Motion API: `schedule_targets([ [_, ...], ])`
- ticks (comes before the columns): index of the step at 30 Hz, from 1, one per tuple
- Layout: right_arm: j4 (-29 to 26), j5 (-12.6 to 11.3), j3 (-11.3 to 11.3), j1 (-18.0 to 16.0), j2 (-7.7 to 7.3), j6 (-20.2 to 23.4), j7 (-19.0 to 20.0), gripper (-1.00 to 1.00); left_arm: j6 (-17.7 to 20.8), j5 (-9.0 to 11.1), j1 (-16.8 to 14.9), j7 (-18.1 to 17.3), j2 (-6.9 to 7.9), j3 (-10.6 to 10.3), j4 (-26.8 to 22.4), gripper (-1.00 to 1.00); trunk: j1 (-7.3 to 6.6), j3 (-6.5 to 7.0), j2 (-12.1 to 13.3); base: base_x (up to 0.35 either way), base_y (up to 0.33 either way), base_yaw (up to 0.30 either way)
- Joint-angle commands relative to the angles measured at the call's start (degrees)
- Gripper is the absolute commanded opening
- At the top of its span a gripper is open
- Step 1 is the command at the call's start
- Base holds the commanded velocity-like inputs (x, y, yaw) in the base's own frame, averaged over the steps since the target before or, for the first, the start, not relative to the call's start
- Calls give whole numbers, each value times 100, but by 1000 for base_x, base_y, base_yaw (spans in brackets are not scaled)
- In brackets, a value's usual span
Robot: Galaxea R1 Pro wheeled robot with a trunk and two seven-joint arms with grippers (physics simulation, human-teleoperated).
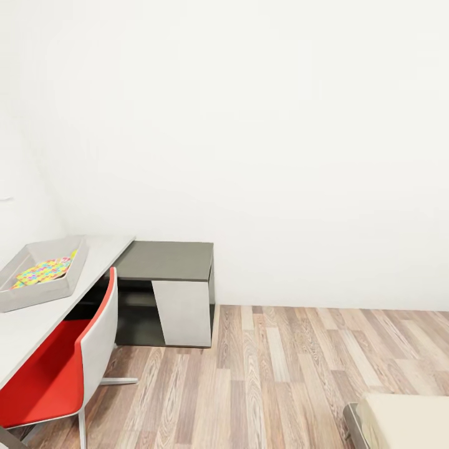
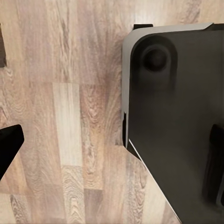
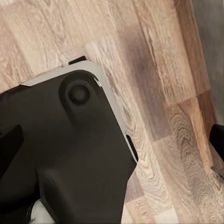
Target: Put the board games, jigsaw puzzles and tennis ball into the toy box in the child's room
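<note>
down low, the left gripper (image 2: pixel 112 154) and the right gripper (image 3: pixel 116 149) both hang wide open over the wood floor (image 1: pixel 280 374), holding nothing. far off on the tabletop (image 1: pixel 37 318) sits the toy box (image 1: pixel 72 280) with a jigsaw puzzle (image 1: pixel 43 272) inside, by the red chair (image 1: pixel 56 368). a corner of the bed (image 1: pixel 405 421) peeks in.

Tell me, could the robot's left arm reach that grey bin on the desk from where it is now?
Probably not yet. The toy box sits on the table off to the side, with the red chair in between, and the left wrist view looks down at the wood floor.
</note>
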Motion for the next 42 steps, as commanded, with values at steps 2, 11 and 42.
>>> schedule_targets([
  [2,1,-47,35,-3,13,-14,-13,100,-27,-38,-5,15,-15,35,7,100,3,-12,-12,0,0,0],
  [11,1,-39,27,-3,-39,-7,-13,100,-34,3,-5,15,-59,82,3,100,3,-12,-12,0,0,0],
  [42,1,-37,28,-3,-2,-11,-13,100,-40,-8,-5,15,-58,81,-2,100,3,-12,-12,0,0,0],
])
